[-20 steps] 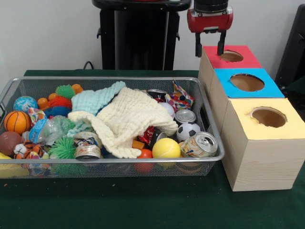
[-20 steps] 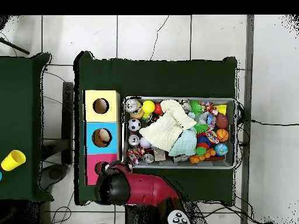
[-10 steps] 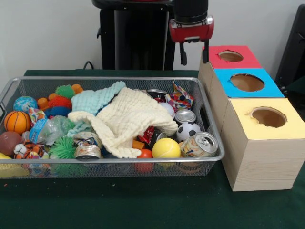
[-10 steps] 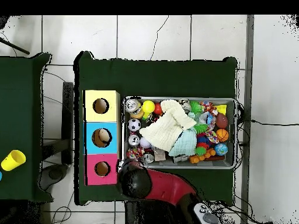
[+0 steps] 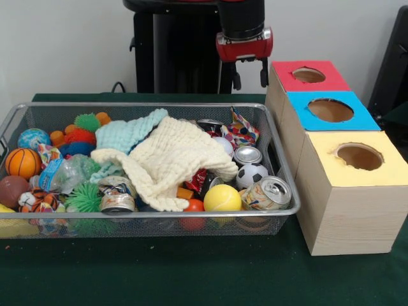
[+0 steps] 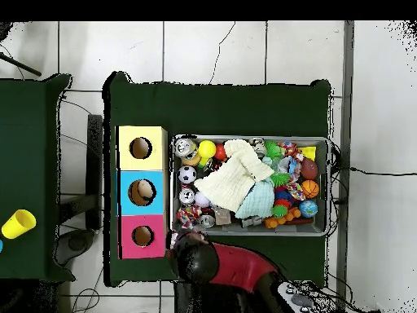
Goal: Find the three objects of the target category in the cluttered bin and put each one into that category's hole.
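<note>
From the front, the end effector (image 5: pixel 248 72) hung empty above the far edge of the wire bin (image 5: pixel 280 167), its two dark fingers (image 5: pixel 262 72) spread apart with nothing between them; directly beside it, toward the picture's right, stood the red-topped box (image 5: pixel 305 80), and nearer the camera from there the blue-topped box (image 5: pixel 326 113) and the yellow-topped box (image 5: pixel 354 167), all three in a touching row along the bin's right side, each with a round hole in its top; below the end effector and nearer the camera, the bin held a cream cloth (image 5: pixel 175 159) draped over the middle, with a mint cloth (image 5: pixel 127 132) touching its left side; below the end effector lay an upright silver can (image 5: pixel 247 155), a small soccer ball (image 5: pixel 252 174), a tipped can (image 5: pixel 268 193) and a yellow ball (image 5: pixel 222 198); far to the lower left sat a mini basketball (image 5: pixel 23 162), a crumpled plastic bottle (image 5: pixel 67 173) and spiky green balls (image 5: pixel 84 197); the whole set rested on the green-covered desk (image 5: pixel 191 274).

From overhead, the end effector itself was hidden under the arm's dark wrist (image 6: pixel 194 261), so its fingers could not be read there; the wrist sat just outside the bin (image 6: pixel 329 187) at the corner nearest the red-topped box (image 6: pixel 142 236); the blue-topped box (image 6: pixel 141 192) showed a pale object inside its hole; the yellow-topped box (image 6: pixel 141 147) lay furthest from the wrist; a yellow cup (image 6: pixel 18 222) stood well apart on a separate green desk.
</note>
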Robot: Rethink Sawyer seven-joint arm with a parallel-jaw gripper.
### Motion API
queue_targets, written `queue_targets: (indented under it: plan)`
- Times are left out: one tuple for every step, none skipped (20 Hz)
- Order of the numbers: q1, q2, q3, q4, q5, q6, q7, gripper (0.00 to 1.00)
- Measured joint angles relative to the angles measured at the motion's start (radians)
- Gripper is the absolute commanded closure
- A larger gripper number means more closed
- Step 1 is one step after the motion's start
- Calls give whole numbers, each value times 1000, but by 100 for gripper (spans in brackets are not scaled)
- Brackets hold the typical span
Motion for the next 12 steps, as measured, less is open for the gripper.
queue_targets:
  plan:
    - [3,7,0,0,-11,-13,0,0]
    - [5,12,0,1,-18,-23,0,0]
    - [7,22,0,1,-29,-38,0,0]
    - [8,27,0,1,-34,-46,0,0]
    - [7,42,0,1,-46,-66,0,0]
    - [8,54,-1,1,-54,-81,0,0]
    - [8,67,-2,1,-61,-97,0,0]
    - [8,79,-3,1,-69,-112,0,0]
    - [9,100,-5,1,-79,-135,0,0]
    - [9,112,-6,1,-85,-147,0,0]
    - [9,124,-7,1,-90,-158,0,0]
    - [8,139,-7,1,-97,-175,0,0]
